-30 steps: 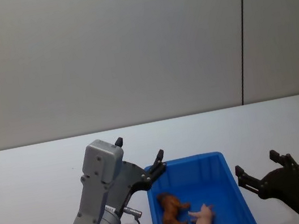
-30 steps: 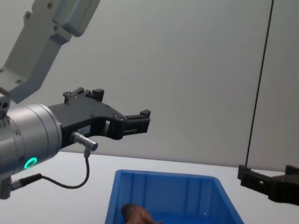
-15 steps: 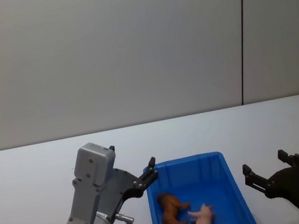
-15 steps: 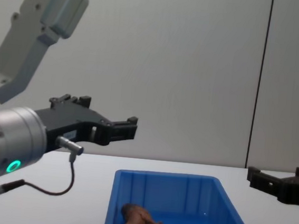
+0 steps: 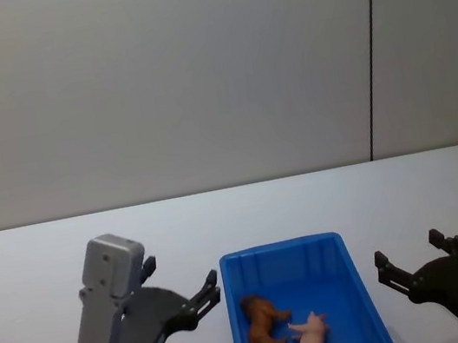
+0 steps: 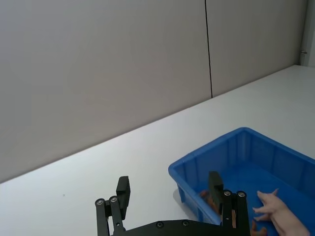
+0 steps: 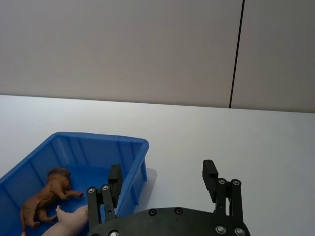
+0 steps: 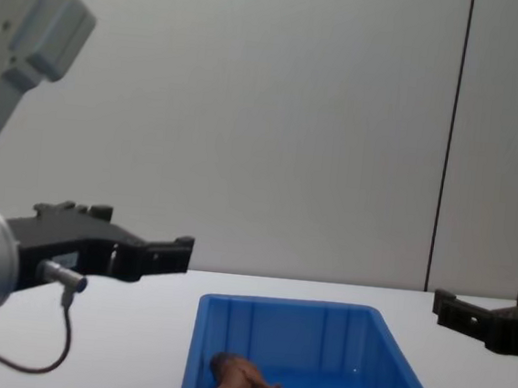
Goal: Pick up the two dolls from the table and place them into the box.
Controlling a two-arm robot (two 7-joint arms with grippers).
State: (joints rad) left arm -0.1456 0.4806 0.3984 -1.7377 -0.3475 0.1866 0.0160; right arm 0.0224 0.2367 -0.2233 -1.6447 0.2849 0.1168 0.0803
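Spanning the scene, a plain white tabletop [image 5: 51,263] meets a pale grey wall [image 5: 152,79] crossed by one dark vertical seam [image 5: 370,51]. A blue box [image 5: 282,249] stands on the tabletop between the two arms. Both dolls lie on the box's floor, in the half nearer the robot: the brown doll [image 5: 263,320] and, just beside it on the robot's right, the pink doll [image 5: 308,341]. The left tool [image 5: 179,277] hovers over the tabletop just left of the box, fingers apart and holding nothing. The right tool [image 5: 409,251] hangs to the right of the box, likewise spread and bare.

The head view gives the box's outline with a tool on either flank. The chest view, taken side-on, shows both tools held higher than the box's rim. The right wrist view resolves the brown doll's mane, marking it as a lion lying on its side. The left wrist view shows the pink doll's legs stretched across the box floor.
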